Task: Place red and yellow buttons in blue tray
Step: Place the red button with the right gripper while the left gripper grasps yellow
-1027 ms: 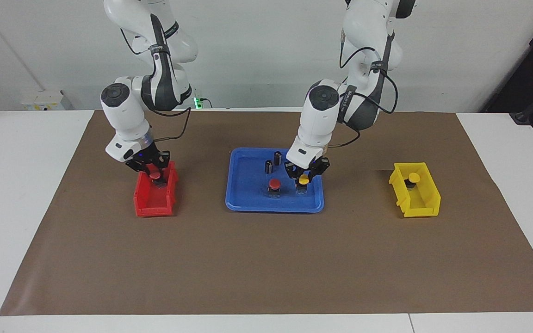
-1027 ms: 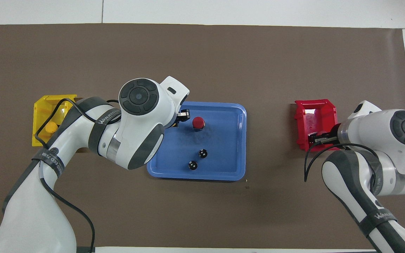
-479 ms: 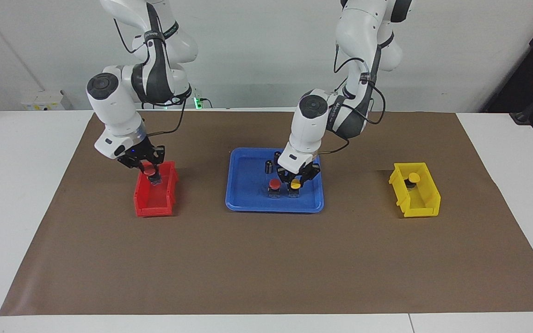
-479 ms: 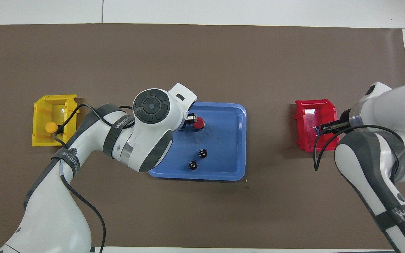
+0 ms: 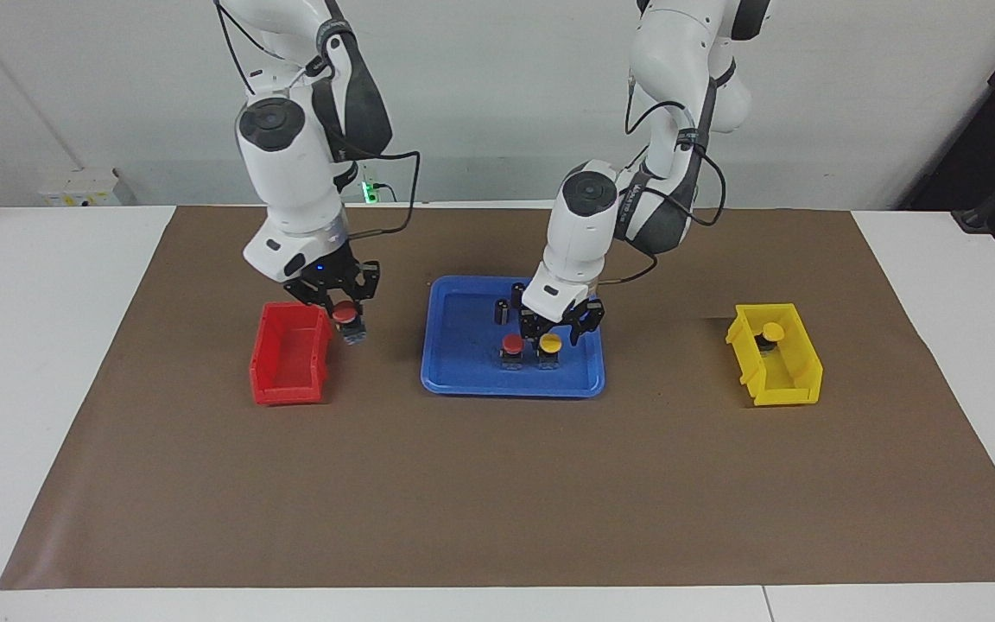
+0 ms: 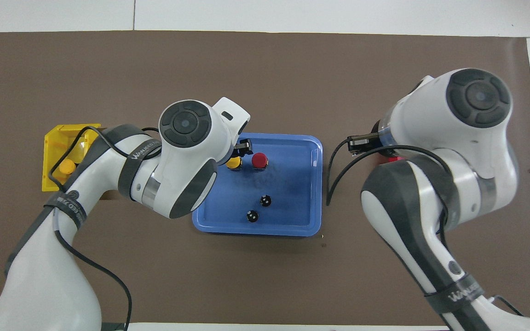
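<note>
While right hand [image 5: 345, 313] pinches red button [image 5: 344, 313] aloft | left hand [image 5: 560, 326] spread over yellow button [image 5: 550, 343]

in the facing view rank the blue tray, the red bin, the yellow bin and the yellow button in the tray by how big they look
1. blue tray
2. red bin and yellow bin, which look alike
3. yellow button

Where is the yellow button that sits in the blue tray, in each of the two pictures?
Facing view: the yellow button stands in the blue tray, just under the left gripper.
Overhead view: the same button peeks out beside the left arm's wrist.
Shared landmark: the red button right beside it.
</note>
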You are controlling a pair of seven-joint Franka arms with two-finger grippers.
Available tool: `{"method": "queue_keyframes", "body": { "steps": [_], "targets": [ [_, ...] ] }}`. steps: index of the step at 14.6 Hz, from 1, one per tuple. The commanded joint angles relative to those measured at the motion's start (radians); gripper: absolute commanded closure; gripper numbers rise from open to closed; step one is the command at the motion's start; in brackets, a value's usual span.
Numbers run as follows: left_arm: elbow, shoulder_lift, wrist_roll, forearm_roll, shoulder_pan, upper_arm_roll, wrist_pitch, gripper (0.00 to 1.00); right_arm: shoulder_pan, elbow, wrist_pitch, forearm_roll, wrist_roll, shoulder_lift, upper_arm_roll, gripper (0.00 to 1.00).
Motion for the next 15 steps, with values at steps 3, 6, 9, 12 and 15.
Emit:
{"method": "queue_keyframes", "body": {
  "steps": [3,6,9,12,15],
  "targets": [
    [0.03,-0.18,0.243,0.016,0.181,0.02,-0.235,0.0,0.125,-0.003,0.17,0.011,0.191,0.108,-0.002,0.69],
    [0.03,-0.251,0.509,0.016,0.354,0.02,-0.289,0.0,0.189,-0.003,0.25,-0.004,0.274,0.181,-0.002,0.69],
    [-0.002,-0.262,0.631,0.016,0.495,0.021,-0.256,0.0,0.189,-0.035,0.264,-0.006,0.277,0.184,-0.002,0.68],
    [-0.117,-0.274,0.74,0.016,0.574,0.02,-0.105,0.06,0.191,-0.061,0.288,-0.006,0.277,0.196,-0.002,0.42],
    [-0.189,-0.265,0.743,0.016,0.594,0.02,-0.028,0.24,0.17,0.037,0.172,-0.021,0.271,0.193,-0.007,0.0]
  ]
}}
